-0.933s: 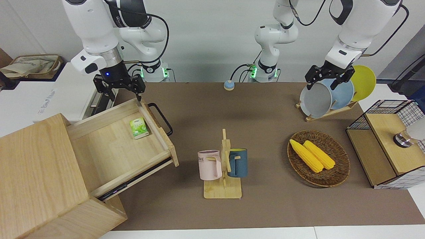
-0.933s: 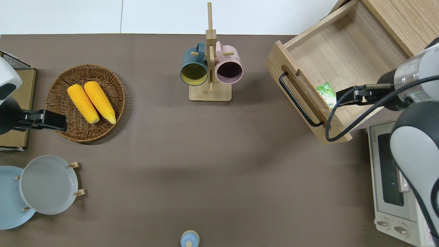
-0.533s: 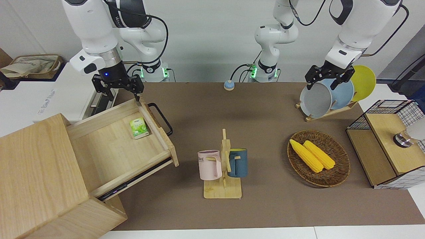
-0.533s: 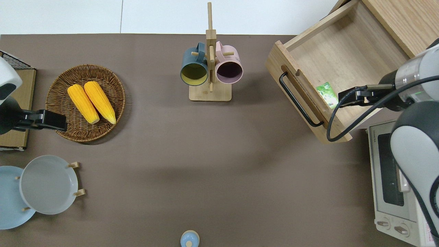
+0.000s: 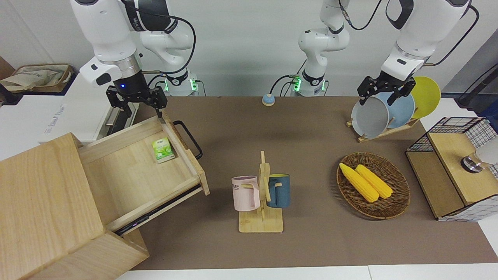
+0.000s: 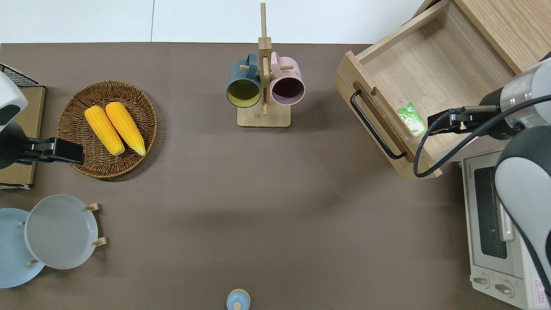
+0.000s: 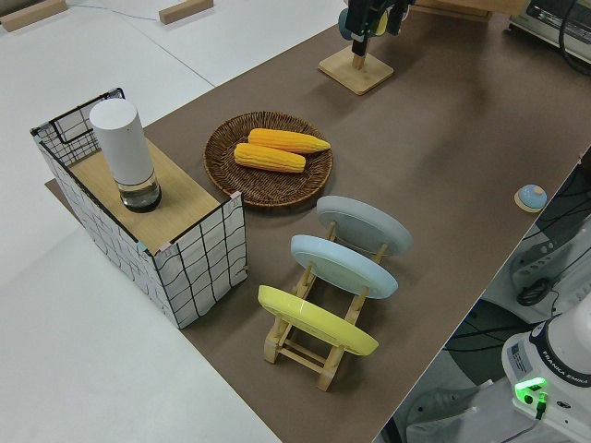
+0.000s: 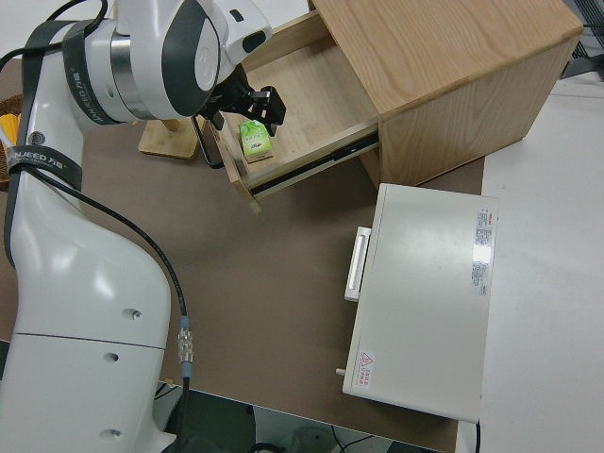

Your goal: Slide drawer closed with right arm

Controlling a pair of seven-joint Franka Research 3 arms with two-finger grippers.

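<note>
Open drawer [image 5: 132,167] under right end effector [image 5: 137,102]

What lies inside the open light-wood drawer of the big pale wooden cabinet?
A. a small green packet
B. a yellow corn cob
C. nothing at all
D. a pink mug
A: the small green packet lies on the floor of the pulled-out light-wood drawer, close to its front panel; the corn cobs are in the wicker basket.
</note>
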